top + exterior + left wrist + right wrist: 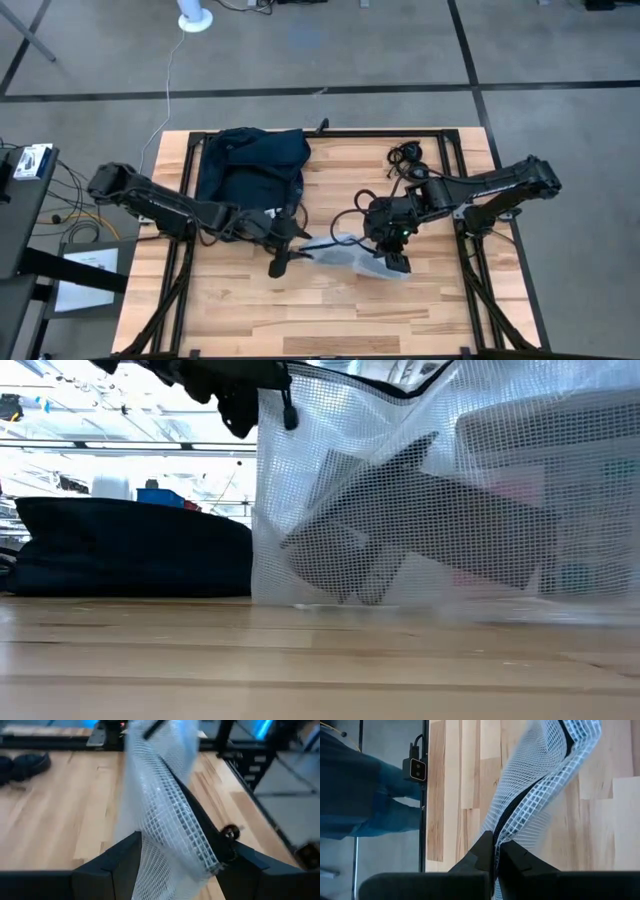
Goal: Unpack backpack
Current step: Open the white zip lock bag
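The dark navy backpack lies on the table's far left part. A clear mesh pouch with a black zip edge stands mid-table, its lower edge on the wood. My right gripper is shut on its right end. My left gripper is open at the pouch's left end. Its fingers stand wide apart on either side of the mesh, near the zip pull. My left gripper has the pouch's end between its spread fingers; whether the mesh touches them I cannot tell. My right gripper pinches the pouch's zip edge between its two fingers, which lie across that edge. The mesh rises away from the fingers and is twisted, and the pouch's bottom edge rests on the table.
A black cable bundle lies at the far right. Black frame rails run along the table's far and side edges. Bare wood stretches along the near side. A small camera sits on the table's edge rail.
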